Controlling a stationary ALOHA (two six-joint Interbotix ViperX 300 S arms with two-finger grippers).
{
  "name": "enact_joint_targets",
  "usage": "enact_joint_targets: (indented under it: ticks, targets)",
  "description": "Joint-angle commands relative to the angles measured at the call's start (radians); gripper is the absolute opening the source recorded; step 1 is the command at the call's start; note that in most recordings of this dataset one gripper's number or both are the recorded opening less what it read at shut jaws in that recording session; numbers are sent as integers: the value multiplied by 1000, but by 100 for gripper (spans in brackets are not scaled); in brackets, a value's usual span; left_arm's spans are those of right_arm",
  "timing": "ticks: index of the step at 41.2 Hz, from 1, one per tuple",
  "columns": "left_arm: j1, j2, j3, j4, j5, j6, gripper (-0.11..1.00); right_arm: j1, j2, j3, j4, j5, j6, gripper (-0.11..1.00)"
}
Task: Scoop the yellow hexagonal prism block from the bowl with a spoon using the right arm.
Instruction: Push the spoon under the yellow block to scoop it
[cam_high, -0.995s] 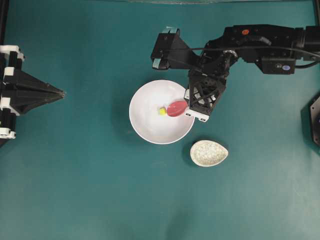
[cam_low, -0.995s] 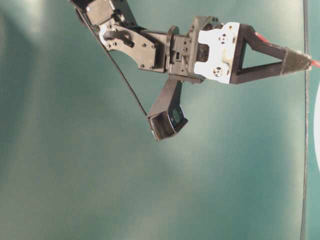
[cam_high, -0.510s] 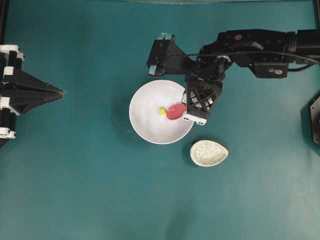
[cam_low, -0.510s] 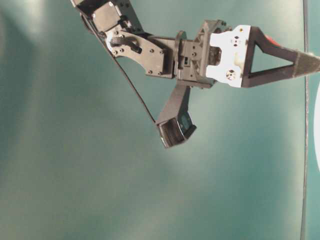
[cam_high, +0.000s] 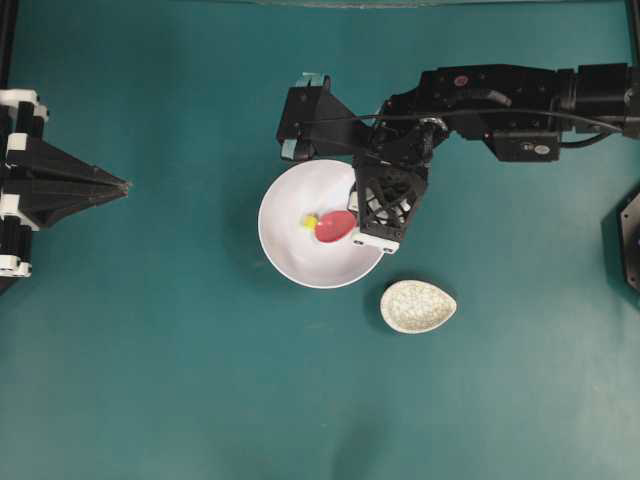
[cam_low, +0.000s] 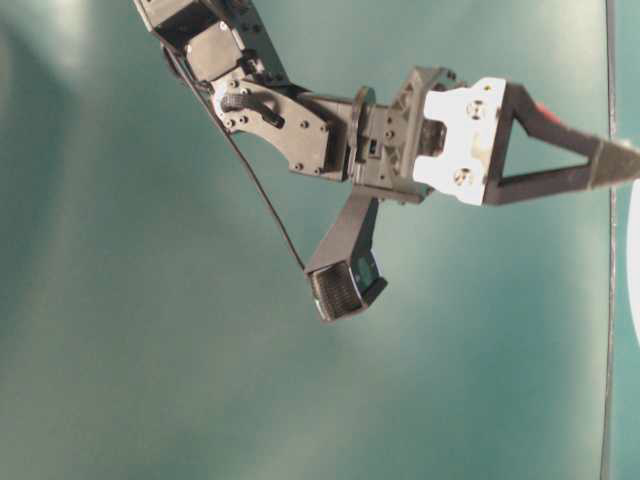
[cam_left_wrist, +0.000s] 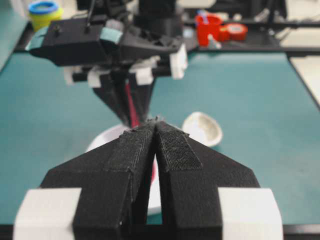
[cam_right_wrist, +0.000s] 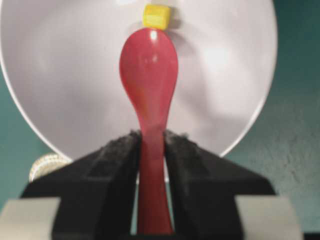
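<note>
- Right arm (cam_high: 500, 85): reaches in from the right edge of the overhead view, its forward section bent down over the bowl's right rim; the wrist camera housing juts out toward the upper left.
- Right gripper (cam_right_wrist: 150, 145): clamped on the spoon's handle — both pads press its sides in the wrist view. It points down and leftward into the bowl.
- Spoon (cam_high: 336, 225): pink-red, scoop inside the bowl with its hollow facing up, and the tip aimed left in the overhead view.
- Yellow hexagonal prism block (cam_high: 309, 221): lies on the bowl's floor, touching or just off the scoop's tip; not in the scoop.
- Bowl (cam_high: 290, 260): white, sits on the teal surface (cam_high: 200, 380) near its centre.
- Left gripper (cam_left_wrist: 156, 131): jaws shut with the tips meeting, nothing between them — parked at the left edge, level and pointing toward the bowl, well apart from it.
- Speckled cream spoon rest (cam_high: 418, 306): just beside the bowl, at its lower right.
</note>
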Motion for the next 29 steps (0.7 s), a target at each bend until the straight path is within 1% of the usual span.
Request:
enact_joint_targets:
  ticks: [1,10,19,29]
  targets:
    - [2,9,-20,2,-9,2,0,2,-15,-28,-2,-17,-2,23]
    - [2,8,-20,3,-9,2,0,2,2,-40,-2,-38,-3,23]
    - [2,6,-20,3,-9,2,0,2,5,-46,-26,-84,-2,23]
    - [2,6,-21,3,-8,2,0,2,5,-48,-26,-126,0,23]
